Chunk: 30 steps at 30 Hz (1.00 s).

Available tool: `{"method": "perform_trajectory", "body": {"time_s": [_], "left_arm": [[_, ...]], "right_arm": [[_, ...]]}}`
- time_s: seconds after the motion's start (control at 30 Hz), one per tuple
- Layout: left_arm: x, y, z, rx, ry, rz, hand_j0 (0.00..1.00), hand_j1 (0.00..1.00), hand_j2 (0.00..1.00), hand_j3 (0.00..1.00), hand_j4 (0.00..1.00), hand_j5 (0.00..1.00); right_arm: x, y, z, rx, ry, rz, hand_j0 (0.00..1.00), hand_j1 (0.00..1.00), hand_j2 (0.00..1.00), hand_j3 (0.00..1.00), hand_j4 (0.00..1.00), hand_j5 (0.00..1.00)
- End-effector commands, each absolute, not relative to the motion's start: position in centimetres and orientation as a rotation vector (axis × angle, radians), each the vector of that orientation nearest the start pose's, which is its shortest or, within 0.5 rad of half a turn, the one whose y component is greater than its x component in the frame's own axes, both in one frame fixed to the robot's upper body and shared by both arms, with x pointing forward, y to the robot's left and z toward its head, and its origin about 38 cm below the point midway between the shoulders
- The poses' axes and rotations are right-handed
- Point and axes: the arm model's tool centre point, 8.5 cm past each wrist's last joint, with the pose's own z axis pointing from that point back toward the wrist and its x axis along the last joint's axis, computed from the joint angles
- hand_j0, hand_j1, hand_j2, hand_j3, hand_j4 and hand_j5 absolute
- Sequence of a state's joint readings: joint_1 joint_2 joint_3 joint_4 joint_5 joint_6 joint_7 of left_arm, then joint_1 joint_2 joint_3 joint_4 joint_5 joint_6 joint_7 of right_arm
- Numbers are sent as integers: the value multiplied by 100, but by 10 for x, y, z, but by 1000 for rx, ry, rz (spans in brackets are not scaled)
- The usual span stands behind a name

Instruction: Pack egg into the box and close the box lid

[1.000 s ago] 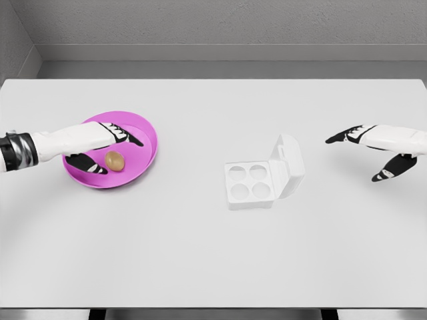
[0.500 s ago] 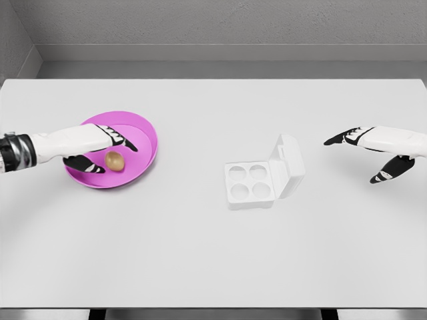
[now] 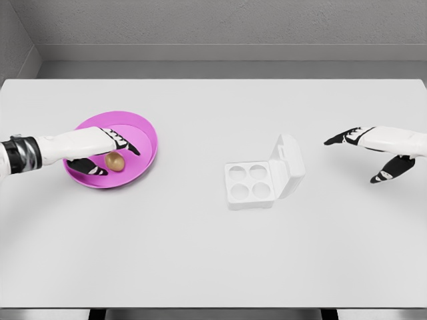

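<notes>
A brown egg (image 3: 115, 161) lies in a magenta plate (image 3: 144, 133) on the left of the table. My left hand (image 3: 110, 155) reaches in over the plate, its fingers (image 3: 124, 143) spread above the egg and its thumb (image 3: 90, 169) below it, open around the egg without closing on it. A white egg box (image 3: 252, 183) with four empty cups sits at the table's middle, its lid (image 3: 288, 165) raised at the right side. My right hand (image 3: 363, 153) hovers open to the right of the box, well apart from it.
The white table (image 3: 213, 253) stretches wide in front of the box and plate. A grey wall (image 3: 220, 27) runs along the back edge.
My left hand has barely moved and is still open around the egg. The right hand has barely shifted. Egg and box stay where they were.
</notes>
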<state>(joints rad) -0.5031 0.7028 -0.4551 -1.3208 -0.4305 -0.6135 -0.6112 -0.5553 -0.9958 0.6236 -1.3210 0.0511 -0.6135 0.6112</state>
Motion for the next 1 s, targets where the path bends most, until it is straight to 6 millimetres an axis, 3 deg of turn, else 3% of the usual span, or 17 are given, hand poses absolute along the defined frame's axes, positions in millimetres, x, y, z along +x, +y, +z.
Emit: {"method": "perform_trajectory", "body": {"time_s": [0.0, 0.97], "left_arm": [[434, 319, 158, 301, -1325, -1952, 81, 81, 81, 81, 81, 81], [429, 321, 149, 289, -1303, -1954, 80, 80, 80, 80, 80, 80]], "right_arm": [[410, -397, 198, -196, -1281, 1827, 100, 100, 100, 100, 100, 100], [410, -396, 197, -193, -1282, 1828, 100, 100, 100, 100, 100, 100]]}}
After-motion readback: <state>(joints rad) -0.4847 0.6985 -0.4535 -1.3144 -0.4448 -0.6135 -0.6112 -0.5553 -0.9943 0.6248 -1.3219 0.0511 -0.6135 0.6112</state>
